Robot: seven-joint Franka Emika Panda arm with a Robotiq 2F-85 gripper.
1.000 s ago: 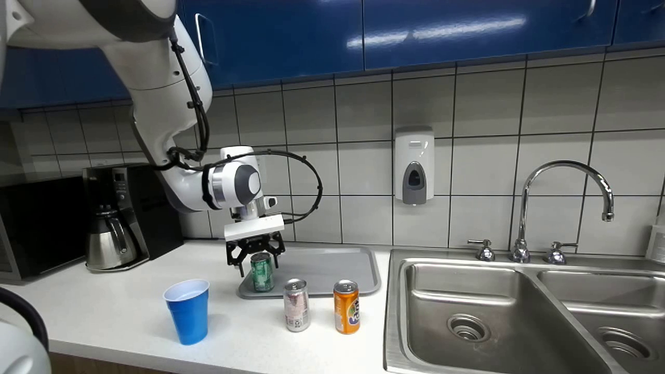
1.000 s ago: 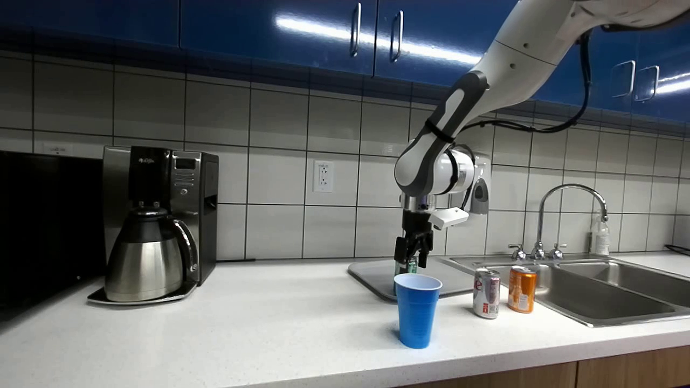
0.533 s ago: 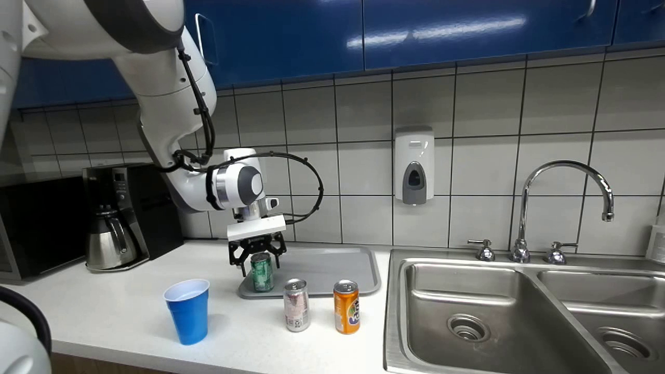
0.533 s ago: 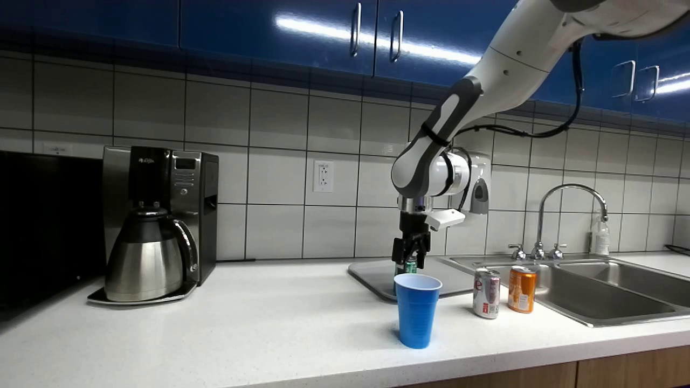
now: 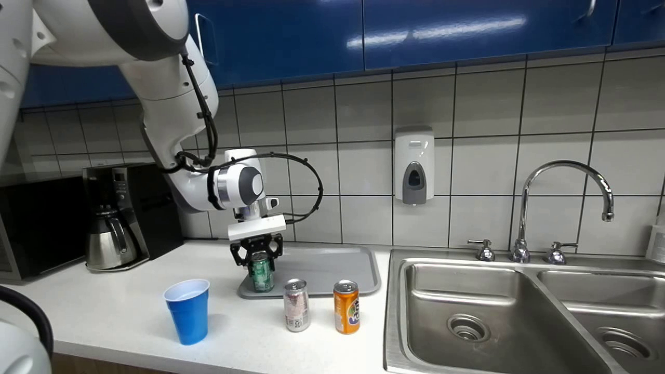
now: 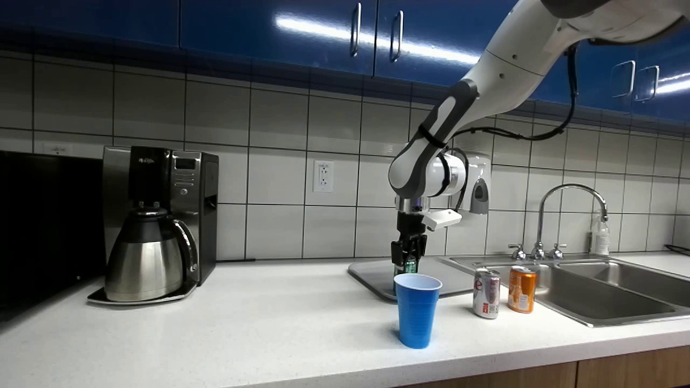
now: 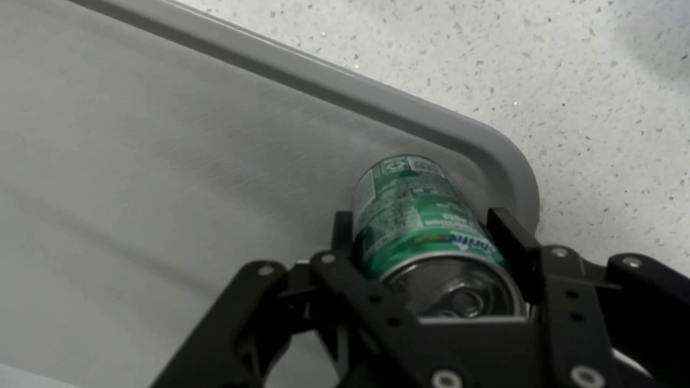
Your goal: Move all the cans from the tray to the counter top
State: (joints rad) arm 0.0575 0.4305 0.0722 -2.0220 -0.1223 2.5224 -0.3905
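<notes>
Two cans (image 5: 296, 306) (image 5: 346, 307) stand on the counter (image 5: 249, 337), four o'clock on-screen from my gripper (image 5: 262, 271), clamped on the tray's (image 5: 332, 267) last, green can (image 5: 263, 283).

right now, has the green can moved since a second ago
No: in an exterior view, the green can stands at the same corner of the tray.

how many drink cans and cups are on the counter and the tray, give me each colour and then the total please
Green can: 1, on the tray
Silver-grey can: 1, on the counter
Orange can: 1, on the counter
Blue cup: 1, on the counter
Total: 4
</notes>
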